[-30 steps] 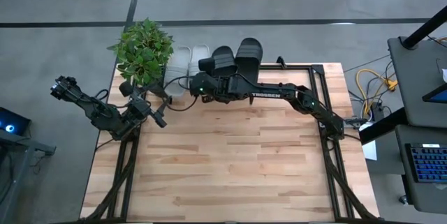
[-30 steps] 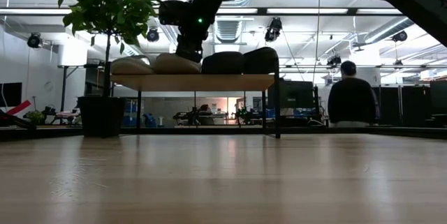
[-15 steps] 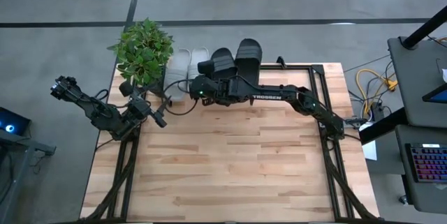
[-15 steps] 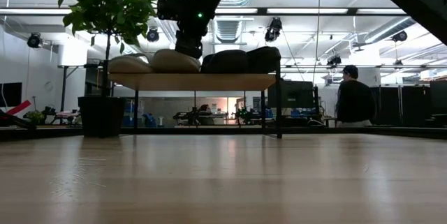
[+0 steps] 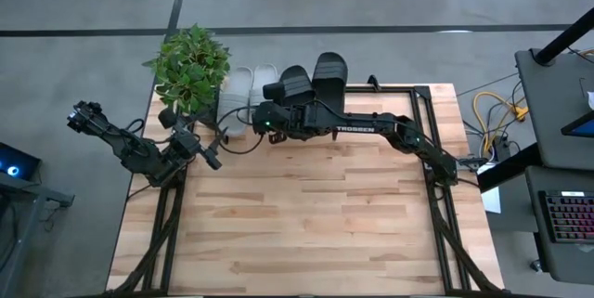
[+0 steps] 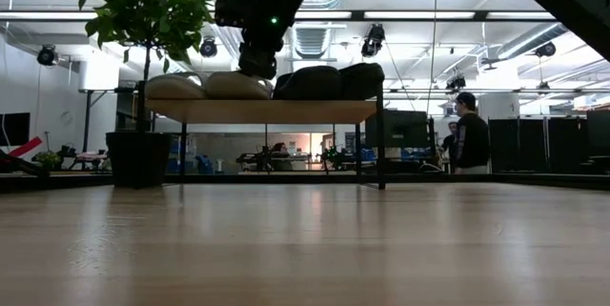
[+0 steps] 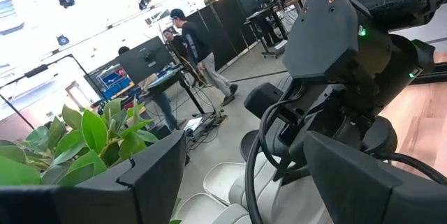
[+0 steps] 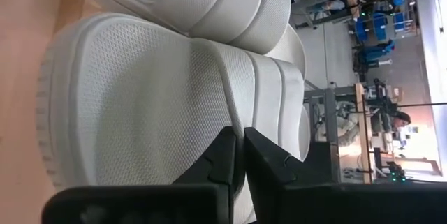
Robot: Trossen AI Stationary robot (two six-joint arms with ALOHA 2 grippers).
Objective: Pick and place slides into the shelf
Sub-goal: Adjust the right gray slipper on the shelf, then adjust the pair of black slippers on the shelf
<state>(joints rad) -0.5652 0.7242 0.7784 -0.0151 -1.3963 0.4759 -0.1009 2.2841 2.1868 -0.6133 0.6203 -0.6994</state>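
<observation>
1. Right wrist view: the right gripper (image 8: pixel 237 155) is seen clenched, its two dark fingers (image 8: pixel 222 158) nearly pressed together just over the footbed of a light grey slide (image 8: pixel 140 105). The strap's edge is caught between the fingers, so the slide is judged to be grasped.
2. Beyond that slide from the gripper, the second light grey slide (image 8: pixel 209 4) lies alongside it, the two touching or nearly so.
3. In the high view, the right gripper (image 5: pixel 263 117) is placed at the near edge of the shelf (image 5: pixel 390 87). The grey pair (image 5: pixel 249 89) sits just ahead of it and the two black slides (image 5: pixel 316 75) just to one side.
4. In the low view, all four slides (image 6: pixel 276 84) are seen resting in a row on the shelf's top board (image 6: pixel 262 111), grey beside black; the space under the board holds nothing.
5. The step in hand is judged to be pulling the grey slide toward the near edge to adjust its place. It is best done by pulling gently, so that the closed fingers do not drag the grey slide off the board.
6. The left gripper (image 5: pixel 212 157) waits released, well off beside the potted plant (image 5: pixel 188 64).
</observation>
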